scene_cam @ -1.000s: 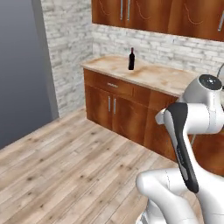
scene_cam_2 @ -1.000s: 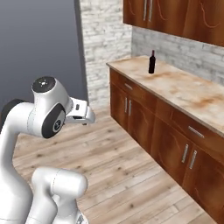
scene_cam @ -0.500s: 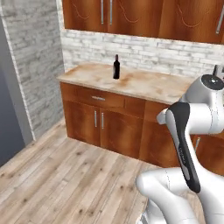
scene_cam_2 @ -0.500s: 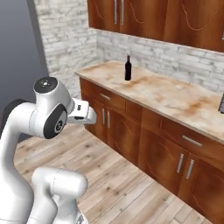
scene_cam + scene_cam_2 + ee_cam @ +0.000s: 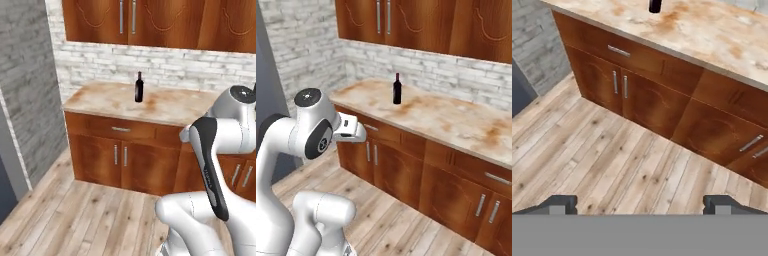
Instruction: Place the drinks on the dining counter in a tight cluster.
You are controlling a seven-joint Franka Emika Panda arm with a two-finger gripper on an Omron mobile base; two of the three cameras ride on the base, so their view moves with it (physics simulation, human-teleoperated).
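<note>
A dark wine bottle with a red neck (image 5: 139, 88) (image 5: 397, 90) stands upright on a short marbled counter (image 5: 172, 107) (image 5: 456, 120) backed by a white brick wall. In the hand view its base (image 5: 655, 5) shows at the top edge. My gripper (image 5: 641, 204) is open with nothing between its fingertips (image 5: 560, 202). It hangs over the wooden floor, well short of the counter and far from the bottle. The arm is folded close to my body, with the hand (image 5: 349, 129) pointing toward the cabinets. The dining counter is out of view.
Wooden base cabinets with drawers and handles (image 5: 619, 84) sit under the counter, and upper cabinets (image 5: 150, 22) hang above it. A grey wall (image 5: 25, 100) stands at the left. Plank floor (image 5: 597, 160) lies between me and the cabinets.
The whole picture has shifted as the base drove and turned; the counter and bottle now sit closer and more central. The arm's pose and the open gripper look unchanged.
</note>
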